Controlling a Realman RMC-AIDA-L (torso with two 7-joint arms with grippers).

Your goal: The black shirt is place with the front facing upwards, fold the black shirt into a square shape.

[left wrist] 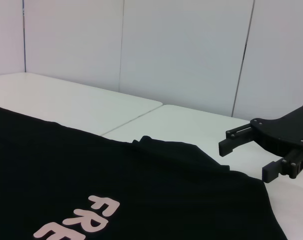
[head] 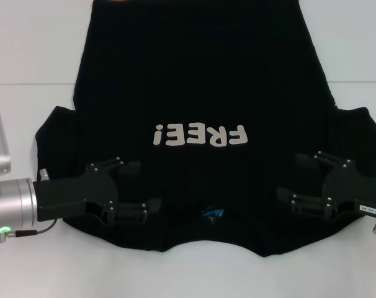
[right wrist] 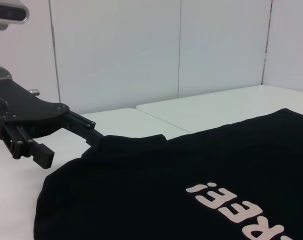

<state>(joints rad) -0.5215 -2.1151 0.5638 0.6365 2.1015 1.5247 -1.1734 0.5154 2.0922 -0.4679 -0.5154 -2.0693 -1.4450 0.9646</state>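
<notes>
The black shirt point(head: 200, 93) lies flat, front up, on the bench point(head: 26, 43). Left end effector point(head: 141, 189) and right end effector point(head: 290, 183) hover open, empty, above the near shoulders; both should descend together and pinch evenly

The left gripper point(head: 137, 186) and the right gripper point(head: 291, 181) point toward each other, jaws spread apart.
</notes>
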